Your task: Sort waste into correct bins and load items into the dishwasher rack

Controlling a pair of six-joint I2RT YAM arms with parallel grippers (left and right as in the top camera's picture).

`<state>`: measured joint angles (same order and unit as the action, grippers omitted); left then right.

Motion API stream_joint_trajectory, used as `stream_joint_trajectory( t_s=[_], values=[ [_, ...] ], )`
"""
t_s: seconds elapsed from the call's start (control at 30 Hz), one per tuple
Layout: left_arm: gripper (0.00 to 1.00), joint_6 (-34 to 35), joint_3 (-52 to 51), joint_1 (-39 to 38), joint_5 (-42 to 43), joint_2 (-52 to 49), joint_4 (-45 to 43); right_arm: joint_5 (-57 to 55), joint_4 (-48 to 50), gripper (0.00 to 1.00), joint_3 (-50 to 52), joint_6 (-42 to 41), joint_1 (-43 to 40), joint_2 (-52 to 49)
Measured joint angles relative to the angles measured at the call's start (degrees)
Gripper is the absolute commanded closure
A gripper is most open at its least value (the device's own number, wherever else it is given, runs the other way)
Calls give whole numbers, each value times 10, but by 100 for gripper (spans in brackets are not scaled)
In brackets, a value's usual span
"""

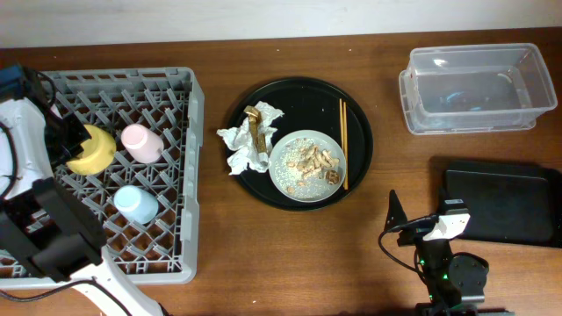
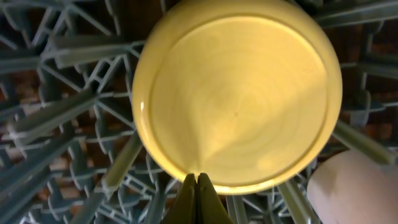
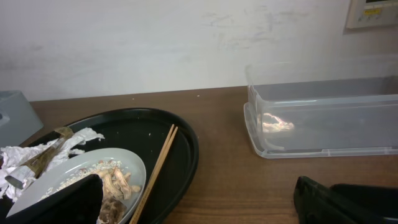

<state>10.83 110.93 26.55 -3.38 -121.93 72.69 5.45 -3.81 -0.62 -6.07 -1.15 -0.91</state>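
The grey dishwasher rack [image 1: 176,96] holds an upside-down yellow bowl [image 1: 92,151], a pink cup [image 1: 140,142] and a light-blue cup [image 1: 136,204]. My left gripper [image 1: 72,140] is over the rack. In the left wrist view its fingers [image 2: 196,185] are shut together at the near edge of the bowl [image 2: 236,93], with nothing between them. On the round black tray lie white napkins [image 1: 244,147], a brown-gold wrapper [image 1: 255,128], a speckled plate [image 1: 307,167] with food scraps, and chopsticks [image 1: 343,145]. My right gripper [image 1: 420,221] is open and empty, low over the table.
The clear tub [image 1: 479,88] stands at the back right, and the flat black container [image 1: 500,204] in front of it, just right of my right gripper. The round black tray [image 1: 360,114] sits mid-table. The right wrist view shows the tray [image 3: 186,155] and the tub [image 3: 323,124].
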Motion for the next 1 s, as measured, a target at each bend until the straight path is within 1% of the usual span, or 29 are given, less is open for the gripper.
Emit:
stream_joint_trajectory(
  t_s=[0.03, 0.07, 0.1, 0.13, 0.17, 0.2, 0.23, 0.27, 0.37, 0.47, 0.6, 0.7, 0.8, 1.0],
  values=[
    [100, 7, 5, 1, 0, 4, 5, 0, 0, 2, 0, 0, 0, 0],
    [96, 14, 11, 2, -1, 15, 8, 0, 0, 2, 0, 0, 0, 0],
    [88, 23, 17, 2, -1, 29, 10, 0, 0, 2, 0, 0, 0, 0],
    [73, 34, 26, 2, 0, 51, 12, 0, 0, 2, 0, 0, 0, 0],
    [33, 45, 32, 3, 4, 80, 12, 0, 0, 2, 0, 0, 0, 0],
    [0, 52, 37, 3, 10, 114, 12, 0, 0, 2, 0, 0, 0, 0],
    [0, 56, 38, 3, 12, 121, 12, 0, 0, 2, 0, 0, 0, 0],
    [0, 66, 47, 3, 27, 174, 12, 0, 0, 1, 0, 0, 0, 0],
    [0, 81, 55, 3, 72, 260, 31, 0, 0, 2, 0, 0, 0, 0],
    [0, 87, 60, 3, 93, 301, 73, 0, 0, 2, 0, 0, 0, 0],
    [0, 87, 59, 3, 103, 307, 166, 0, 0, 2, 0, 0, 0, 0],
    [0, 87, 59, 3, 105, 306, 213, 0, 0, 2, 0, 0, 0, 0],
    [0, 88, 59, 3, 105, 306, 231, 0, 0, 2, 0, 0, 0, 0],
    [0, 88, 59, 3, 91, 306, 233, 0, 0, 1, 0, 0, 0, 0]
  ],
)
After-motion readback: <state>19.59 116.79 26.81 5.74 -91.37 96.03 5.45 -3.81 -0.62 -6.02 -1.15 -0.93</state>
